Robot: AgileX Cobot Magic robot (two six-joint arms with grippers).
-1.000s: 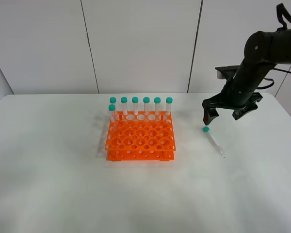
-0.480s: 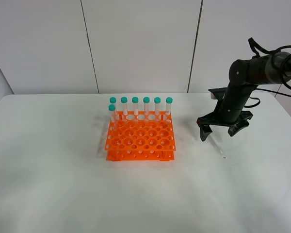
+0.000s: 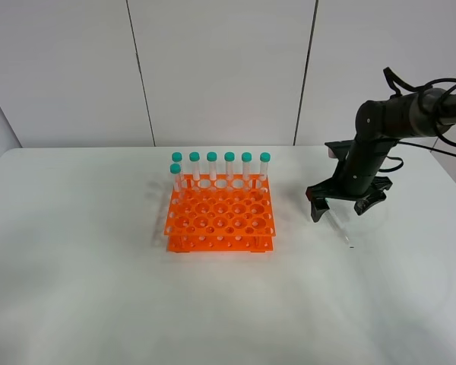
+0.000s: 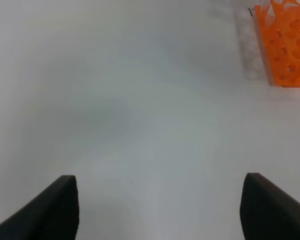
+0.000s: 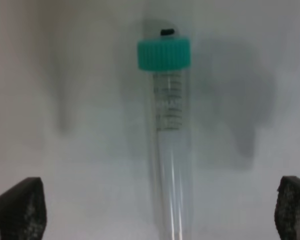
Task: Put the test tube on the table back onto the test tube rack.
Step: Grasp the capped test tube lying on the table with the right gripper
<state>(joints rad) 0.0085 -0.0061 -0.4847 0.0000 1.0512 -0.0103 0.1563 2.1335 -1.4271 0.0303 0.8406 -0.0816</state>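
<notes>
Over toward the right edge of the table (image 3: 99,304), the test tube (image 3: 339,229) lies flat, well clear of the orange rack (image 3: 220,217). Right gripper (image 3: 340,211) hangs low over its capped end, jaws spread wide, not gripping. Left gripper (image 4: 165,210) is spread wide too.

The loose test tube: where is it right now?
The test tube lies flat on the table in the exterior high view, right of the test tube rack, beneath the open right gripper.

Pale grey wall panels (image 3: 220,68) split by thin dark vertical seams (image 3: 140,76), evenly lit
</notes>
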